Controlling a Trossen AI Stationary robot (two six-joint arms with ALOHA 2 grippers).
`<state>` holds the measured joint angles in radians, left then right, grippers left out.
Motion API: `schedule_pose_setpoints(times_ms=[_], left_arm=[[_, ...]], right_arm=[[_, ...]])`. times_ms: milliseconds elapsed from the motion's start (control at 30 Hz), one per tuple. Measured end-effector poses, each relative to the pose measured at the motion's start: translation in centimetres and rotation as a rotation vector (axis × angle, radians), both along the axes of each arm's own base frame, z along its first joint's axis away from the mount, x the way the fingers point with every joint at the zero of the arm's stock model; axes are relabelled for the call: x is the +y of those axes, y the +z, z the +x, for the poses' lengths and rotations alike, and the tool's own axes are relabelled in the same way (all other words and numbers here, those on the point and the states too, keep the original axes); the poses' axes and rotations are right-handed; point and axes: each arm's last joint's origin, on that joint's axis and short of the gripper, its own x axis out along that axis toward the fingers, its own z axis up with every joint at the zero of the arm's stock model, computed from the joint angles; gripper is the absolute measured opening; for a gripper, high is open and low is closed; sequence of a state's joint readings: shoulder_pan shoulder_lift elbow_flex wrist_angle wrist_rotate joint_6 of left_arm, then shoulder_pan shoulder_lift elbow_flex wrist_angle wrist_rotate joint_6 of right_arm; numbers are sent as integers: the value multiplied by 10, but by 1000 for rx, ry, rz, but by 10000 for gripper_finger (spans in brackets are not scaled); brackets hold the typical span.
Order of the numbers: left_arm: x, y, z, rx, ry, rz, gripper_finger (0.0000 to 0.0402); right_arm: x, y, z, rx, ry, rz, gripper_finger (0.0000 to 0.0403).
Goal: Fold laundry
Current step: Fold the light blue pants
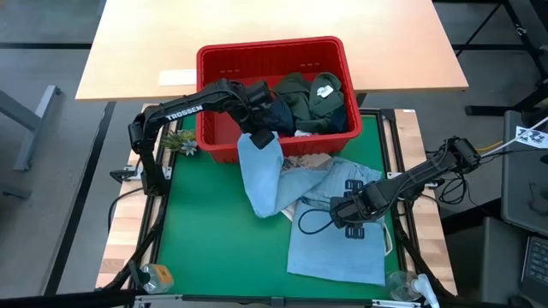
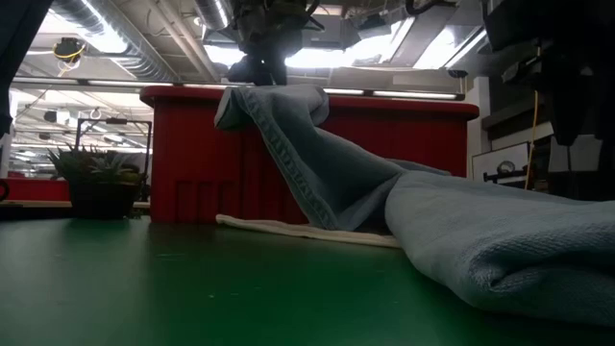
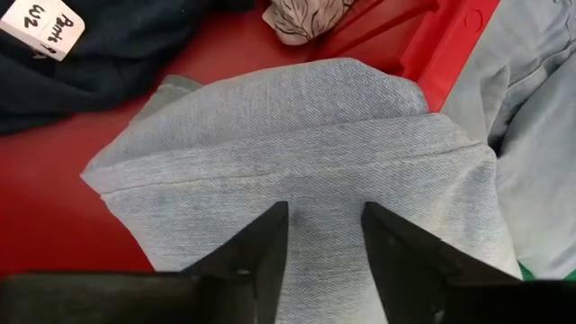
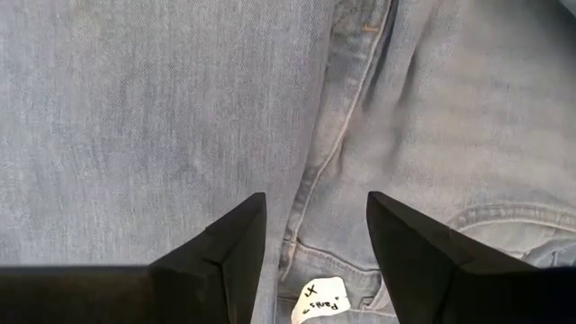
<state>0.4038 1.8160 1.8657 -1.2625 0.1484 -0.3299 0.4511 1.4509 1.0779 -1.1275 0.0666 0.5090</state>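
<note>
The left claw [image 1: 259, 137] is at the front wall of the red basket [image 1: 214, 64], in the upper middle of the high view. Its fingers [image 3: 261, 247] stand apart over a fold of the jeans [image 1: 338, 231] and they do not pinch the cloth. One leg [image 1: 261, 171] of the jeans hangs over the basket rim and goes down to the green bench [image 1: 205, 239]. I think the leg lies so because the rim holds it up; nothing else carries it.

The right claw [image 1: 349, 211] is in the lower right of the high view, low over the wide part of the jeans. It is also open, with the side seam [image 4: 337, 135] and a small paper tag [image 4: 322, 301] between the two fingers. It grips nothing. It looks placed there to take the seam or to press the cloth flat, but this is only my guess.

Inside the basket there remain a navy garment [image 3: 108, 54], an olive green one [image 1: 312, 103] and a white one with a dark leaf print [image 3: 310, 18]. The jeans are mostly out, spread and wrinkled on the bench in front of the basket. No fold is made yet, so the task seems at its start.
</note>
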Motion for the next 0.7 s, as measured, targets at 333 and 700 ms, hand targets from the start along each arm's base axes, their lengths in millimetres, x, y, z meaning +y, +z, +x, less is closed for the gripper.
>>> schedule_pose_setpoints(times_ms=[333, 700], left_arm=[[-15, 2, 10, -38, -28, 18, 166], [-21, -9, 20, -1, -52, 50, 164]], right_arm=[[0, 0, 0, 2, 20, 4, 193], [0, 0, 0, -1, 20, 6, 193]])
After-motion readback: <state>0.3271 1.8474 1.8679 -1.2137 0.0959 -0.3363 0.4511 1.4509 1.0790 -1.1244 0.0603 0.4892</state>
